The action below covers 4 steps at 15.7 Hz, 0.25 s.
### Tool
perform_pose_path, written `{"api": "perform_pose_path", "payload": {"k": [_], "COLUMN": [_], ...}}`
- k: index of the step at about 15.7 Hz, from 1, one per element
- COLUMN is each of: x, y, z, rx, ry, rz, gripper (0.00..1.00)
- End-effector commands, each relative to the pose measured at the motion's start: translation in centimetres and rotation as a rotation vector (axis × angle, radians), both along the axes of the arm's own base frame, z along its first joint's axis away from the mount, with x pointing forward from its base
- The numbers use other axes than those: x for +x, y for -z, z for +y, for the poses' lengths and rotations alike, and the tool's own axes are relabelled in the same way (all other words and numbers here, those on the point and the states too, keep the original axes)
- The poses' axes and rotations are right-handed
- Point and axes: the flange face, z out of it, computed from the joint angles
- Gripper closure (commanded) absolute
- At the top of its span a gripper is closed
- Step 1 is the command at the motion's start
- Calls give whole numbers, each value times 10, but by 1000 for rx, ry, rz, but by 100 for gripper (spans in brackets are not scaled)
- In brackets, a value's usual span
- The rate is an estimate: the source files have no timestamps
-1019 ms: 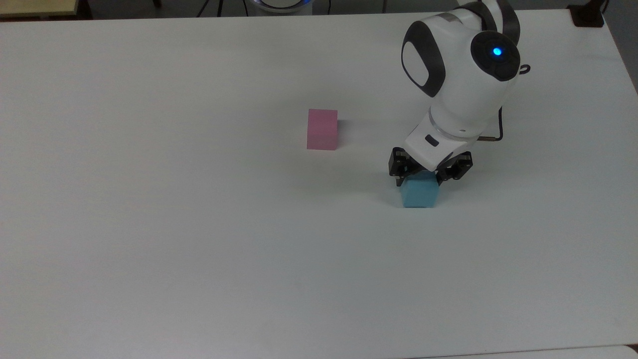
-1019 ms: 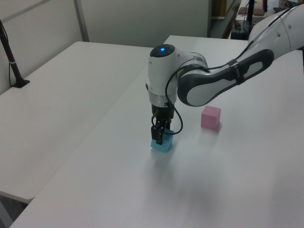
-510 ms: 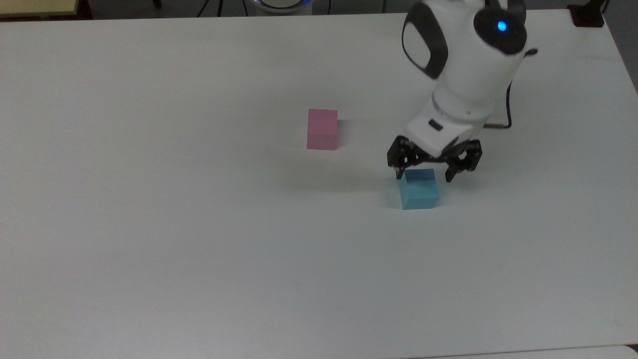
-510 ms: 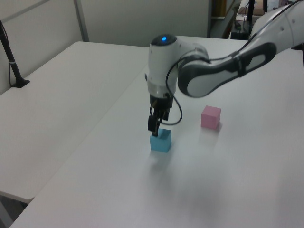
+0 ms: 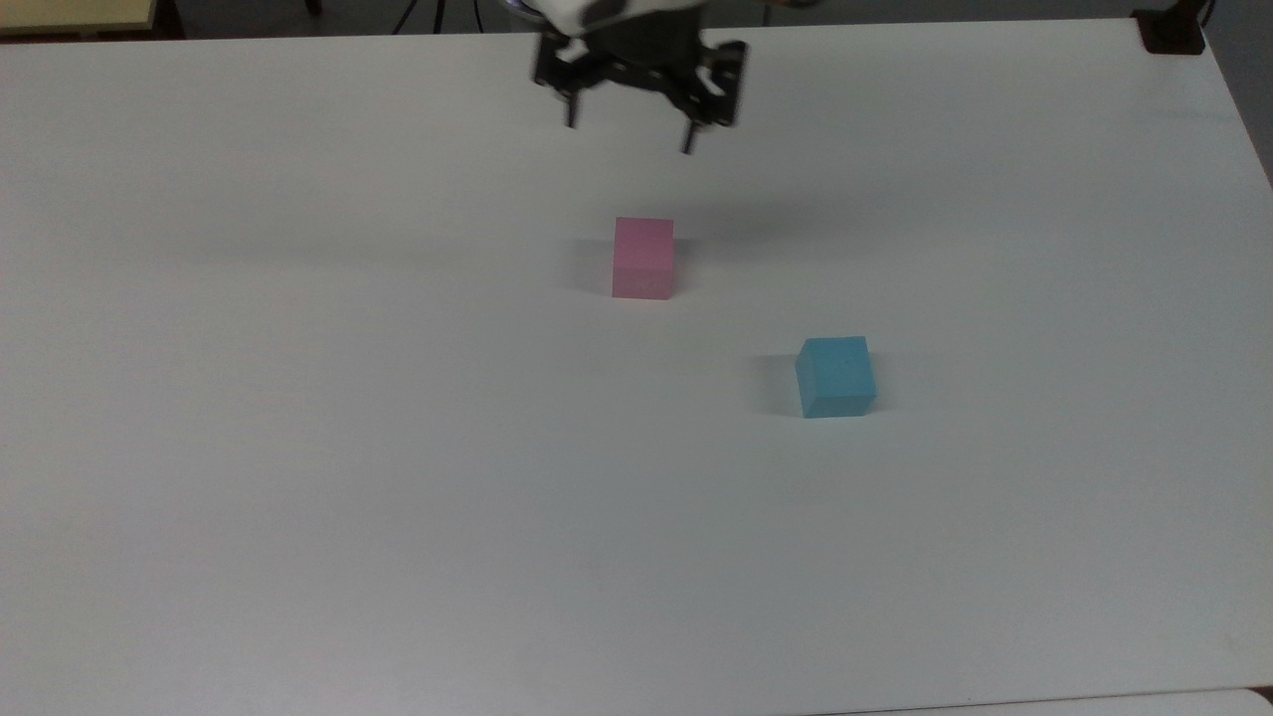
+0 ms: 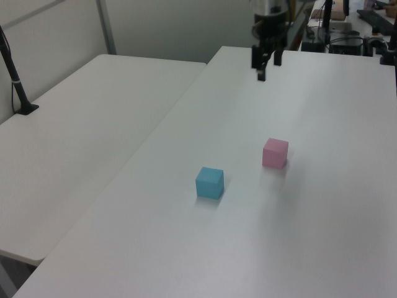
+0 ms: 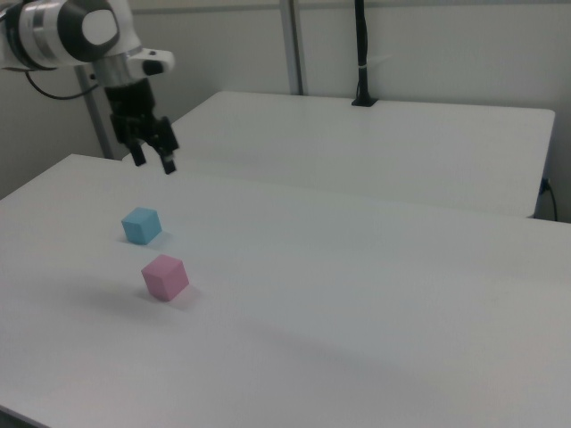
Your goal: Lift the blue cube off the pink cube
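high above the pink cube (image 5: 643,257) and toward the top view's upper edge, the gripper (image 5: 631,126) hangs with its fingers spread and nothing between them. the blue cube (image 5: 835,375) sits flat on the white table (image 5: 298,477), well apart from the pink cube, so the lift-off looks done. what remains, i judge, is a clean retreat that stays high over both cubes. a second white table (image 6: 80,143) stands beside, with grey wall panels behind it.
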Motion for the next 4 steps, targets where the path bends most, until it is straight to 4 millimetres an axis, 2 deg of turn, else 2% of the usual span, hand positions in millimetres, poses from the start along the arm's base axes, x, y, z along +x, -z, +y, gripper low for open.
{"api": "perform_pose_path", "payload": {"k": [1,4], "x": [-23,-26], "y": [6,-1], "z": [-62,-91], "rx": [-25,-31], "ry": [-55,-8], "rz": [63,79], "gripper": [0,0]}}
